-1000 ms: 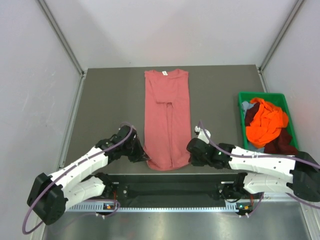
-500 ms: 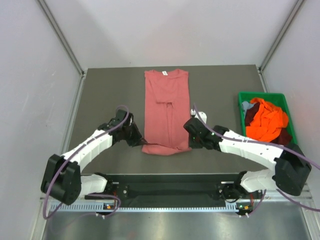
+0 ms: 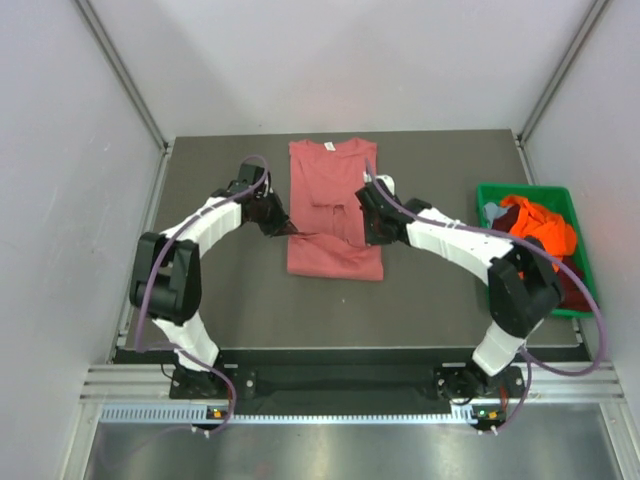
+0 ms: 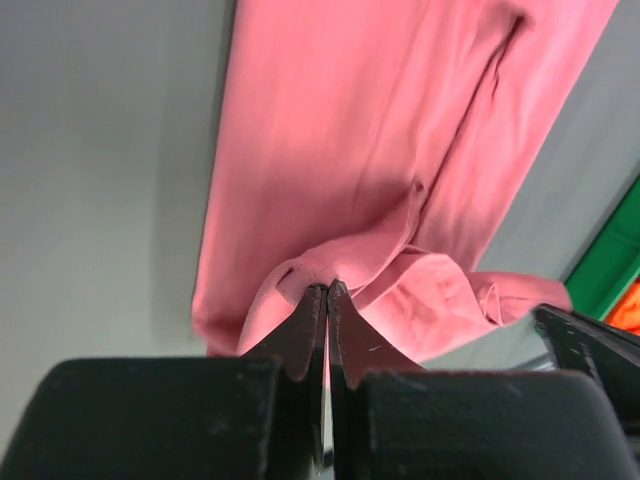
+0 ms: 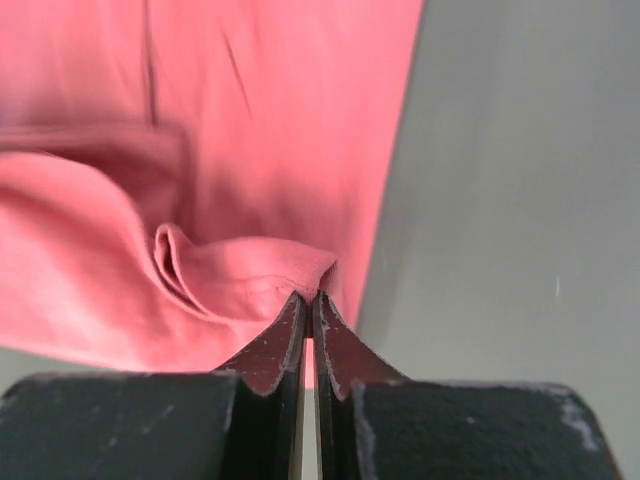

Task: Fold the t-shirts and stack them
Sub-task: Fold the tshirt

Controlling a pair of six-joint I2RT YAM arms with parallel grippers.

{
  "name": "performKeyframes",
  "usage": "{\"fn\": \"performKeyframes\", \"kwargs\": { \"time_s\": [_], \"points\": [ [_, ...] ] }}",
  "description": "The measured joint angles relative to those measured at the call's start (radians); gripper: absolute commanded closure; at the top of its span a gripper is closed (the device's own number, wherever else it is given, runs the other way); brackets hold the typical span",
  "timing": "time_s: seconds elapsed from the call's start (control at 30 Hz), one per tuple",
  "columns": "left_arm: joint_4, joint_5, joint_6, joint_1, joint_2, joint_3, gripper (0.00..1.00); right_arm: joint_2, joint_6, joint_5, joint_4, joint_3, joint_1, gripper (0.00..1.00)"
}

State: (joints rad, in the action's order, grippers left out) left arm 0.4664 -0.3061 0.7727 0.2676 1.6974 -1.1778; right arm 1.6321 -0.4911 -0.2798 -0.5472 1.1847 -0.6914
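Observation:
The salmon-pink t-shirt [image 3: 334,200] lies folded lengthwise in the middle of the table, its bottom part doubled back toward the collar. My left gripper [image 3: 285,227] is shut on the shirt's left hem corner [image 4: 325,275], lifted over the shirt. My right gripper [image 3: 371,228] is shut on the right hem corner [image 5: 300,275], level with the left one. Other t-shirts, bright orange [image 3: 535,240], dark maroon and bluish, lie heaped in the green bin [image 3: 487,192] at the right.
The dark grey table [image 3: 210,180] is bounded by white walls on three sides. The green bin's edge also shows at the right of the left wrist view [image 4: 610,270]. A metal rail runs along the table's near edge [image 3: 330,385].
Both grippers have carried the shirt's bottom hem away from the near edge toward the collar, folding the lower part over the upper. The arms have stretched far out.

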Motion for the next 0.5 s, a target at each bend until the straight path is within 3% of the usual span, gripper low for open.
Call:
{"fn": "performKeyframes", "kwargs": {
  "time_s": [0.2,0.5],
  "points": [
    [-0.005,-0.03,-0.043,-0.017,0.185,-0.175,1.0,0.203,0.066,0.029,-0.012,0.24,0.069,1.0],
    [-0.022,-0.072,-0.058,-0.064,0.33,-0.34,1.0,0.361,0.108,0.086,-0.05,0.424,0.17,1.0]
  ]
}}
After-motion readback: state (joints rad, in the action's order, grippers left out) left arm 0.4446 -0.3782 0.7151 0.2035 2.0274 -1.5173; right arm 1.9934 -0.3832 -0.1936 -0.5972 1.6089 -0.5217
